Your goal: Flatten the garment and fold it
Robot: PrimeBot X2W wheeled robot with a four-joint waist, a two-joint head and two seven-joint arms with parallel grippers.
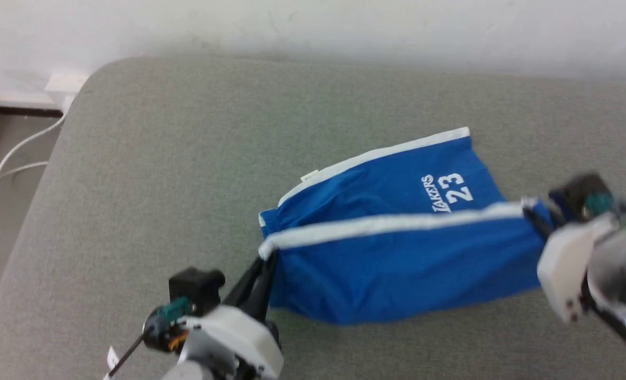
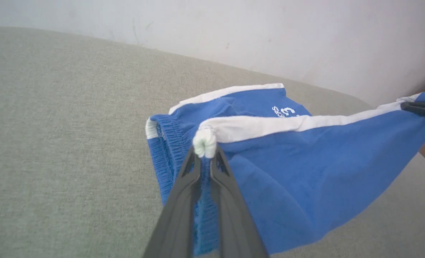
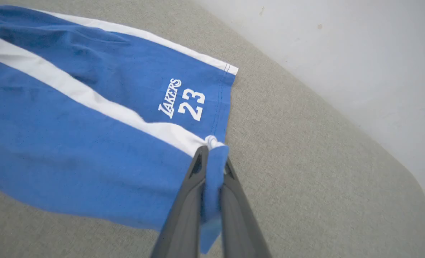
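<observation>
Pinching opposite ends of its striped edge, left fingers and right fingers hold the garment stretched between them, sagging onto the surface. Risk: slim pinches slip under tension; dragged fabric bunches.

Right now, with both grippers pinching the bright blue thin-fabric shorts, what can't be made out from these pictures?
Head view: right gripper motion-blurred; small white tag too small to read.
Left wrist view: white printed mark half hidden behind the bright blue shorts' raised white-striped fold.
Right wrist view: the shorts run off the left edge.
</observation>
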